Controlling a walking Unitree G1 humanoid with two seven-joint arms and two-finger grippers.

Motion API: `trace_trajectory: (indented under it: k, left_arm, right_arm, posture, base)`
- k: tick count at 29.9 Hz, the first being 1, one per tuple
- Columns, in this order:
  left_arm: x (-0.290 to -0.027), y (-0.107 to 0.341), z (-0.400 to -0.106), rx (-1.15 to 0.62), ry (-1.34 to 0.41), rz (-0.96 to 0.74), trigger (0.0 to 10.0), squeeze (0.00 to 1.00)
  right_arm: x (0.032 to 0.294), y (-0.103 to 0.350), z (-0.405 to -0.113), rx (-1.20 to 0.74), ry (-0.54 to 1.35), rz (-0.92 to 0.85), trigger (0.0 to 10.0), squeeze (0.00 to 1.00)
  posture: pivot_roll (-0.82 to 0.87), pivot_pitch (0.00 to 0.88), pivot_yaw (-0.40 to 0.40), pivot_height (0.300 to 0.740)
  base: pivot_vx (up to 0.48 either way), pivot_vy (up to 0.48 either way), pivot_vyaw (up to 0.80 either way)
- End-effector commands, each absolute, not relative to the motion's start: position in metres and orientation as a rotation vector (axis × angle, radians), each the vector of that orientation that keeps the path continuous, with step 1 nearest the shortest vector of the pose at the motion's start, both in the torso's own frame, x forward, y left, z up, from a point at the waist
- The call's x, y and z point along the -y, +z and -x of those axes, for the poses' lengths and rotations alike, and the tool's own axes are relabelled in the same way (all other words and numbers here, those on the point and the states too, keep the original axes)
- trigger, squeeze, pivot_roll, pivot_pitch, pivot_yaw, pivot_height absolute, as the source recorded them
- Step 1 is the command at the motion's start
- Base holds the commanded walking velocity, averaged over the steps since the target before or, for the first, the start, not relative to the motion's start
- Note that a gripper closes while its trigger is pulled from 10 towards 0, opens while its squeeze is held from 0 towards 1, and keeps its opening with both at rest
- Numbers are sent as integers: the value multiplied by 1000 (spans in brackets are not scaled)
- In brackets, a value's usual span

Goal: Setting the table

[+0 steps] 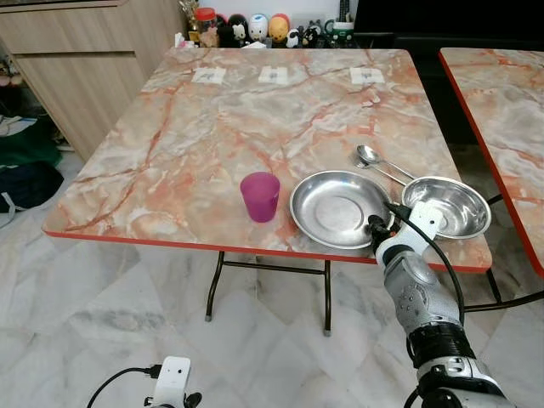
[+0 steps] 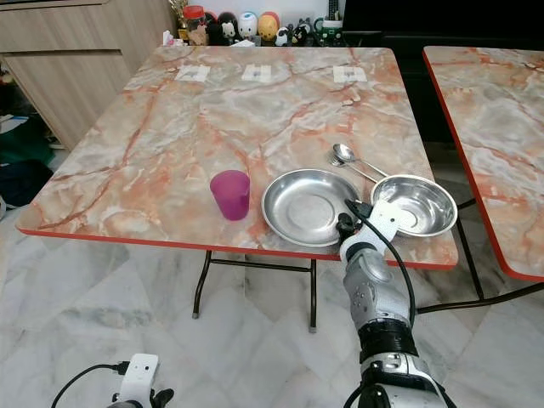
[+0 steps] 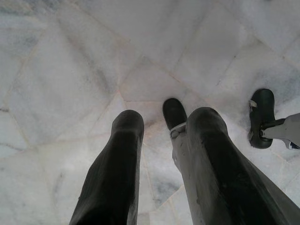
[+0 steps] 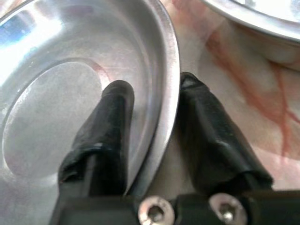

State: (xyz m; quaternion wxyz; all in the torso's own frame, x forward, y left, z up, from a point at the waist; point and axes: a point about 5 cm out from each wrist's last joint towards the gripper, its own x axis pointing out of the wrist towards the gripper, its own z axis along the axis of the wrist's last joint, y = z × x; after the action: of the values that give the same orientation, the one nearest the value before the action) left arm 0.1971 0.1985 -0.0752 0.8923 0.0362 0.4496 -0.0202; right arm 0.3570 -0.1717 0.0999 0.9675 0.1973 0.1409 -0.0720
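The right gripper has the steel plate rim between its 2 open fingers, so I judge the next move is sliding it gently to its place beside the purple cup.

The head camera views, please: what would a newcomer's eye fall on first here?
Likely the right gripper at the near edge of the marble table, its jaws straddling the rim of a steel plate, one inside and one outside. Beside the plate sit a purple cup on its left and a steel bowl with a spoon on its right.
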Motion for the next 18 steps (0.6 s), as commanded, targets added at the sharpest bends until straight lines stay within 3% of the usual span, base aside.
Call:
trace_trajectory:
  k: [1, 12, 18]
  left_arm:
    - [-204, -78, -190, -964, -27, -78, 10000, 0]
    - [-202, -79, -189, -967, -37, -85, 10000, 0]
    - [-202, -79, -188, -967, -46, -96, 10000, 0]
  right_arm:
    - [169, 93, -356, -317, -141, -392, 0, 0]
    - [168, 99, -360, -285, -133, -364, 0, 0]
    - [170, 123, -362, -82, -136, -366, 0, 0]
  posture:
    - [-106, 125, 46, 740]
    - [-105, 126, 42, 740]
    - [-103, 128, 43, 740]
  base:
    - [0, 0, 0]
    - [0, 0, 0]
    - [0, 0, 0]
